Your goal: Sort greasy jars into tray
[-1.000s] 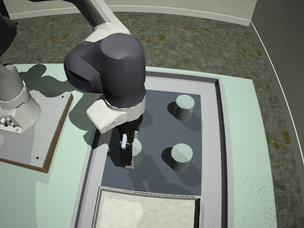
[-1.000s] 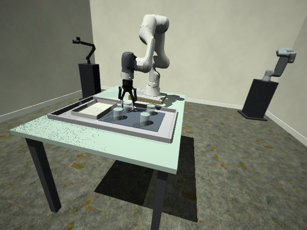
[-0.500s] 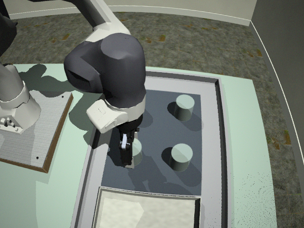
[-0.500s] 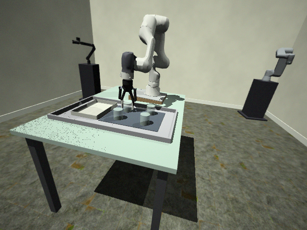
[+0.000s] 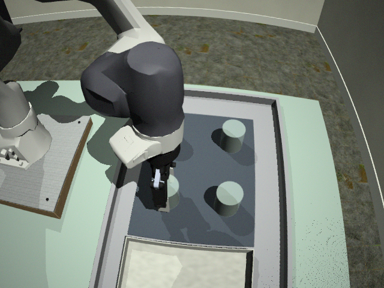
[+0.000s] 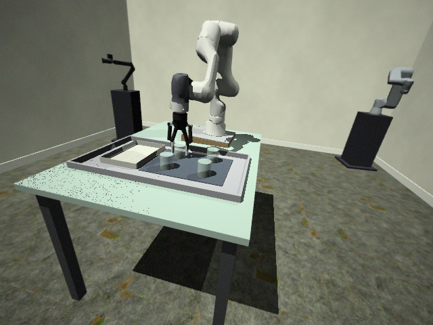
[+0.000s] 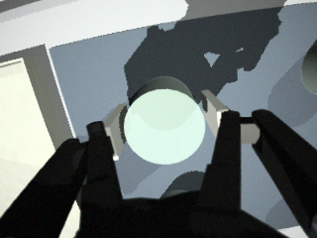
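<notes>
Currently, gripper (image 5: 167, 189) (image 6: 180, 150) (image 7: 164, 109): fingers part-open, apart, one each side of jar; not clamped. Pad contact w/ glass can't be confirmed.
Straddled jar (image 5: 174, 193) (image 6: 179, 152) (image 7: 164, 139): ctr of wrist frame, upright on mat; partly hidden by gripper in top view.
Lower-R jar (image 5: 228, 198) (image 6: 166, 160): upright on mat, R of ctr in top view, lower half.
Upper-R jar (image 5: 232, 136) (image 6: 203, 168): upright on mat, nr mat's upper R corner, top view.
Fourth jar (image 6: 212, 154): upright on mat, just R of ctr in ext. view; obscured by arm (image 5: 155, 93) (image 6: 210, 66) in top view.
Drying mat (image 5: 198, 170) (image 6: 189, 175) (image 7: 89, 64): flat, dark blue-gray, under all 4 jars.
Cream tray (image 5: 189, 243) (image 6: 118, 162) (image 7: 45, 94): bottom of top view, L edge of wrist view; beside mat, no jar visible inside.
</notes>
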`<action>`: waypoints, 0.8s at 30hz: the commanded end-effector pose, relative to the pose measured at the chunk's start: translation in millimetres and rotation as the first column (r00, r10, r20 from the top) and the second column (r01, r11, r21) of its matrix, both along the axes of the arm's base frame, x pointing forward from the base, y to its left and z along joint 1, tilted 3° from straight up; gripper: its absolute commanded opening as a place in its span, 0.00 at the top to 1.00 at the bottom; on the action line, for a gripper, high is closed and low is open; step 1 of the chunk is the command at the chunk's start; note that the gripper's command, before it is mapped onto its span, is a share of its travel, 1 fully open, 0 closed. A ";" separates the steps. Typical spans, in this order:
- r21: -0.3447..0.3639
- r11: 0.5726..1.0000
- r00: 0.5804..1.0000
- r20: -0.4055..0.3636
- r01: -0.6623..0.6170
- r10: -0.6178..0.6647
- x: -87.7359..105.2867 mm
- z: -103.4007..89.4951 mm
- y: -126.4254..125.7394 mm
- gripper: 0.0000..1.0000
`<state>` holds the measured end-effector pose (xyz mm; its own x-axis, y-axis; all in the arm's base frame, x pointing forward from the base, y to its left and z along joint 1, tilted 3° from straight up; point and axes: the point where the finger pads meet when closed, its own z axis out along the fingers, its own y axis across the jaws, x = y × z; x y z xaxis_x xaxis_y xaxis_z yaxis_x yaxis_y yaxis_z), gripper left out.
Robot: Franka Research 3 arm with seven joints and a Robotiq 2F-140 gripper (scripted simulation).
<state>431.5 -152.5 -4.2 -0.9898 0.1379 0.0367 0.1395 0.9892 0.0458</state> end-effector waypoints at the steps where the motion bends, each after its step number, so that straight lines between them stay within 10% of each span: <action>1: 0.000 1.000 1.000 0.002 0.000 0.000 0.2 -0.7 -0.6 0.48; 24: 0.000 1.000 1.000 0.002 0.000 0.000 0.2 -0.7 -0.6 0.51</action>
